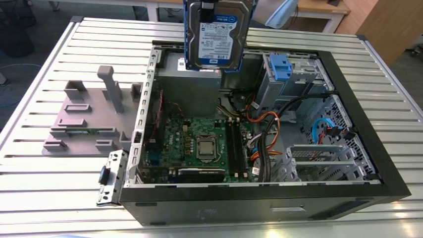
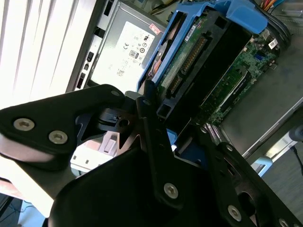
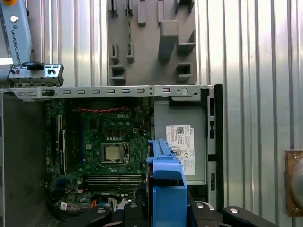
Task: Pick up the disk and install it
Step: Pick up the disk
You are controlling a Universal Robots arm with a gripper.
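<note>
End effector: the end effector (image 2: 176,118) is clamped on the disk (image 1: 218,35), with a black finger on either side of its blue carrier.
Disk position: held upright in the air above the open computer case (image 1: 380,163). It hangs over the grey power supply box (image 1: 188,87) and clear of it. The blue-tabbed drive cage (image 1: 286,74) lies to the exterior view's right of it.
Disk look: a silver-grey slab with a blue plastic bracket round its edges, its white-and-blue label facing the exterior camera. The second wrist view shows its connector edge and green circuit board.
Risk, slip: the hold seems to be on smooth plastic, so a jolt could twist the disk or drop it onto the motherboard (image 1: 198,144).
Risk, misalignment: a tilted carrier would likely jam against the cage rails or snag the loose cables (image 1: 268,146).
</note>
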